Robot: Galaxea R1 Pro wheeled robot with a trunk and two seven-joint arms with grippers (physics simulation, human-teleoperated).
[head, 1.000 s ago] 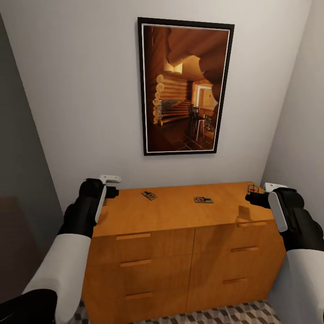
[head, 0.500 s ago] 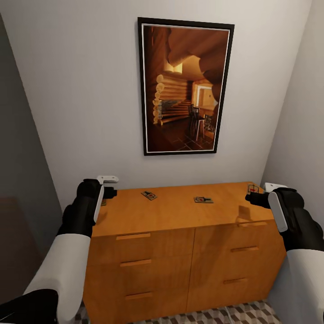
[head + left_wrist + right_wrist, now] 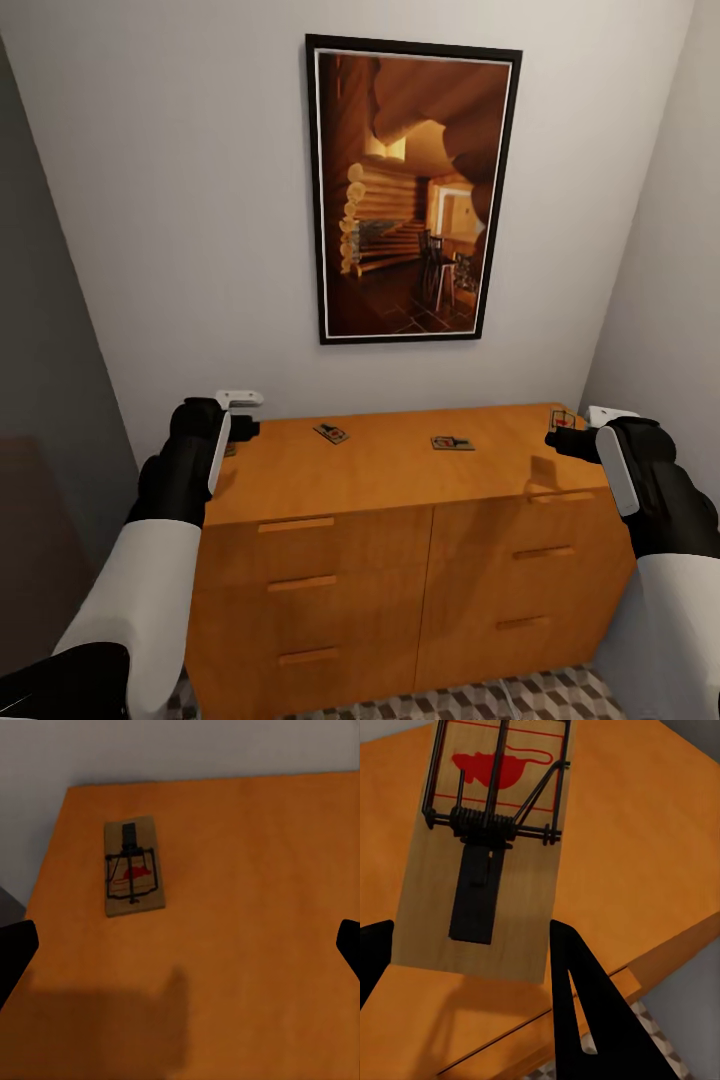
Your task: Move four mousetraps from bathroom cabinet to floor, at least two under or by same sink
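Observation:
The orange-brown cabinet [image 3: 400, 560] stands against the wall. Two mousetraps [image 3: 331, 434] [image 3: 452, 443] lie on the middle of its top. My left gripper [image 3: 245, 430] hovers over the top's left end. In the left wrist view it is open [image 3: 180, 949], its dark fingertips [image 3: 15, 952] far apart, with a mousetrap [image 3: 133, 868] lying flat ahead of them. My right gripper [image 3: 560, 443] is at the right end, closed on the near end of another mousetrap [image 3: 487, 847] [image 3: 563, 418]. A strip of bathroom floor [image 3: 540, 695] shows below. The bathroom sink is out of view.
A tall framed picture [image 3: 412, 192] hangs on the white wall above the cabinet. A grey wall [image 3: 50, 380] closes the left side and a white wall [image 3: 670, 300] the right, so the cabinet sits in a narrow nook.
My left gripper has shifted slightly to the left over the cabinet's left end. The right gripper and the mousetraps have not moved.

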